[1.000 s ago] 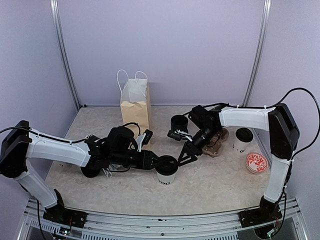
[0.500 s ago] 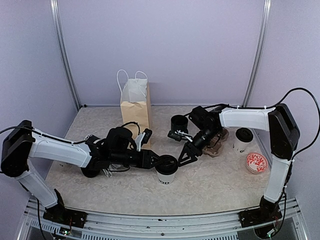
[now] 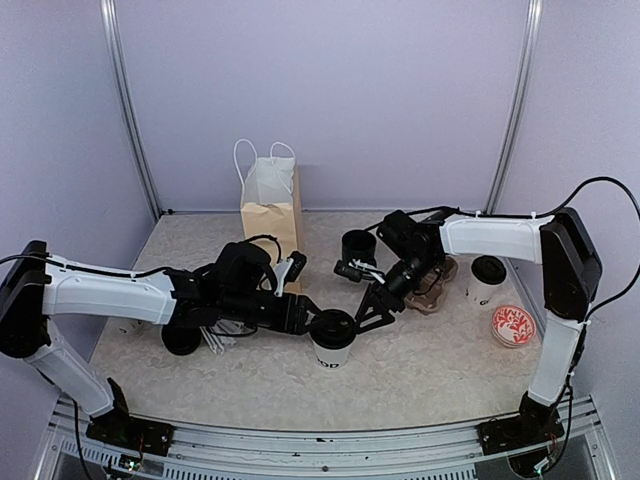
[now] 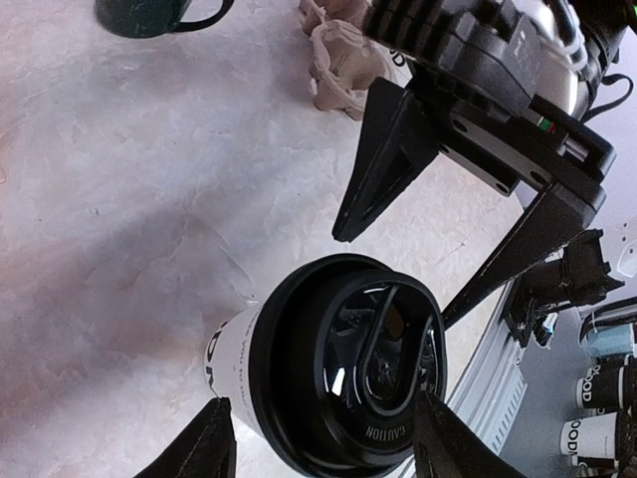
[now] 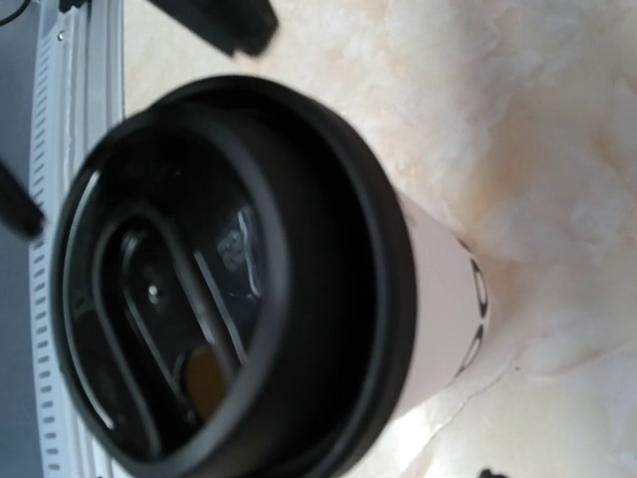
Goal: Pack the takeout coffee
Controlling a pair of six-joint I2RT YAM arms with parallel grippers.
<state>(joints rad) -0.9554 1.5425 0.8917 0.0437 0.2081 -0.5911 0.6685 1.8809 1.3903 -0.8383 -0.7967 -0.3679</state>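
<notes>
A takeout coffee cup (image 3: 333, 337), white with a black lid (image 4: 348, 370), stands upright on the table near the front middle. My left gripper (image 3: 313, 322) is open, with its fingers (image 4: 204, 448) on either side of the cup's top and a small gap at the wall. My right gripper (image 3: 368, 314) reaches in from the other side, open, its finger tips (image 4: 346, 231) just beyond the lid rim. In the right wrist view the lid (image 5: 234, 279) takes up much of the frame and dark finger tips show at the top and left edge. A second takeout coffee cup (image 3: 488, 277) stands at the right.
A brown paper bag (image 3: 271, 212) with white handles stands at the back. A pulp cup carrier (image 3: 437, 281) lies under the right arm. A dark mug (image 3: 357, 246) sits behind the grippers. A red-patterned disc (image 3: 513, 325) lies at the right, and a black cup (image 3: 183, 341) under the left arm.
My left gripper's jaws have spread apart off the cup, and the left wrist has risen slightly. The right jaws have widened a little. The cup has stayed where it was.
</notes>
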